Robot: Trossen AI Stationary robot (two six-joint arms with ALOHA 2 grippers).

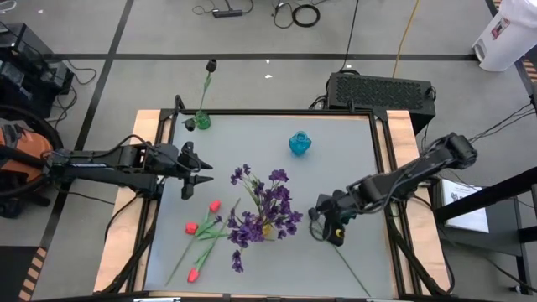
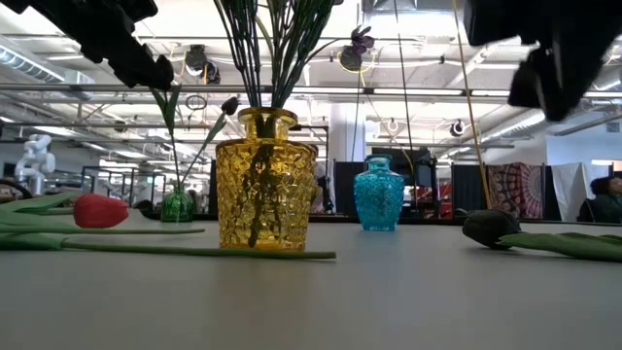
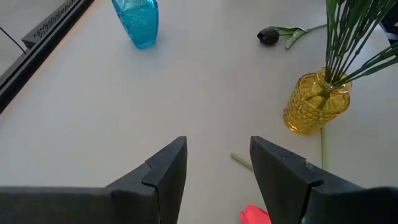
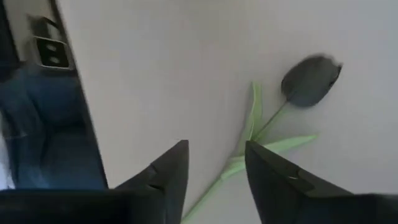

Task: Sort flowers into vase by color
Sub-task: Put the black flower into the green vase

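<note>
On the tabletop's right: black tulip (image 4: 310, 80) lying flat
Right end effector (image 4: 214, 163): spread, above its stem
Left end effector (image 3: 217, 165): spread, empty

The desk (image 1: 344, 159) is smooth, matt grey, edged in bare wood. The yellow vase (image 2: 264, 180) and blue vase (image 2: 378, 194) are glossy, knobbly glass. The black tulip (image 4: 310, 79) looks matt.
</note>
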